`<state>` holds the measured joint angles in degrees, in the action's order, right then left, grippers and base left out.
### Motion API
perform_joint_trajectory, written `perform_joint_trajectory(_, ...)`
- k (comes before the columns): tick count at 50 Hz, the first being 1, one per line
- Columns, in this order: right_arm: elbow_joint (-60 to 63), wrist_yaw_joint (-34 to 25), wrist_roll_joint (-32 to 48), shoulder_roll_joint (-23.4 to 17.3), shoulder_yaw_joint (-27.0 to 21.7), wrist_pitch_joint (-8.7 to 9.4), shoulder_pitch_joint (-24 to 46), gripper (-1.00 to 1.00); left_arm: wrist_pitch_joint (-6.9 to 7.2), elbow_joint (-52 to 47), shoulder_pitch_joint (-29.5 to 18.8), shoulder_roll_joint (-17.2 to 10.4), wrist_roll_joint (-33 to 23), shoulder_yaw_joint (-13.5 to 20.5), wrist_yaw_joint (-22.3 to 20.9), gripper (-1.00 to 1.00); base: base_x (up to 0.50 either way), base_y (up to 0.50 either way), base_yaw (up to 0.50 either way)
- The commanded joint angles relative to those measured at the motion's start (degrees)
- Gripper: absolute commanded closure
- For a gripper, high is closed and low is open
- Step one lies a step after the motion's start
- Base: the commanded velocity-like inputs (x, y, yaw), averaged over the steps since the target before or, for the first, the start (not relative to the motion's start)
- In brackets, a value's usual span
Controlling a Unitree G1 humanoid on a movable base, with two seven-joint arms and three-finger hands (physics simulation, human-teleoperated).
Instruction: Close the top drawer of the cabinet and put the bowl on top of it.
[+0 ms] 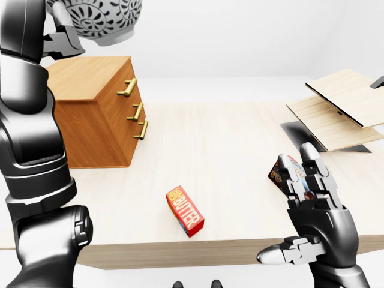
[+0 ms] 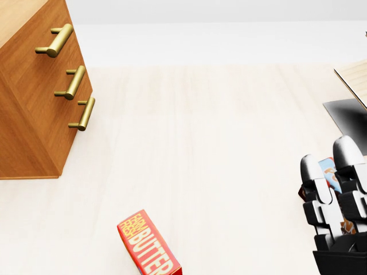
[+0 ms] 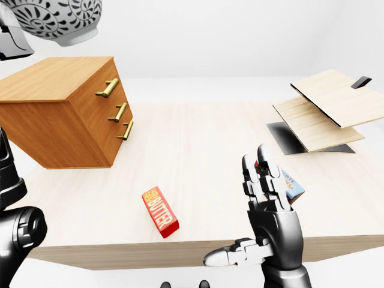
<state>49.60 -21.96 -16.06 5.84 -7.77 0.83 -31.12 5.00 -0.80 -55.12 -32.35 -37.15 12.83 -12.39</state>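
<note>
Bowl (image 1: 99, 21) cut by top edge, left hand (image 1: 60, 42) largely hidden, perhaps gripping it, butter box (image 2: 146, 246) cropped only in the head view

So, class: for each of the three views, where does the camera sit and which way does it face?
Left-eye view: on the head, looking across the table at the cabinet; left arm fills the left edge, left hand holding the bowl up, right hand low right.
Head view: on the head, tilted steeply down at the table and butter box; only right fingers show.
Right-eye view: like left-eye, shifted slightly; less left arm.
Shared: cabinet, butter box, right hand.
</note>
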Motion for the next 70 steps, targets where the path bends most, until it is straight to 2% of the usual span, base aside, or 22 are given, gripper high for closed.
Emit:
perform_joint_trajectory(1,-0.01,0.21,-0.26,-0.32,0.28,-0.64,-0.38,-1.0,0.0,11.77,0.05,-4.45,4.73,2.28,8.93,1.0,0.0,0.0,0.0)
perform_joint_trajectory(6,-0.85,0.28,0.38,-0.42,1.05,-1.69,-0.45,-1.0,0.0,19.44,-1.15,-6.32,8.23,2.65,12.49,1.0,0.0,0.0,0.0)
perform_joint_trajectory(12,-1.12,0.85,0.31,-0.79,0.99,-1.28,0.29,-1.0,0.0,30.68,-3.38,-9.04,11.05,2.13,17.24,1.0,0.0,0.0,0.0)
perform_joint_trajectory(24,-1.06,0.93,0.12,-0.99,1.11,-1.61,-0.09,-1.0,0.0,35.86,-3.64,-11.79,13.86,2.49,18.65,1.0,0.0,0.0,0.0)
perform_joint_trajectory(45,-1.19,1.06,0.51,-1.05,1.52,-1.78,-0.22,-1.0,0.0,49.73,-6.25,-13.32,14.08,0.77,23.61,1.0,0.0,0.0,0.0)
perform_joint_trajectory(60,-2.87,1.37,0.66,-1.57,1.72,-2.54,0.62,-1.0,0.0,60.22,-10.39,-13.67,12.16,-1.05,26.9,1.0,0.0,0.0,0.0)
perform_joint_trajectory(70,-1.83,1.58,0.79,-1.66,2.18,-2.4,-0.26,-1.0,0.0,63.78,-12.92,-12.69,11.04,-2.15,28.23,1.0,0.0,0.0,0.0)
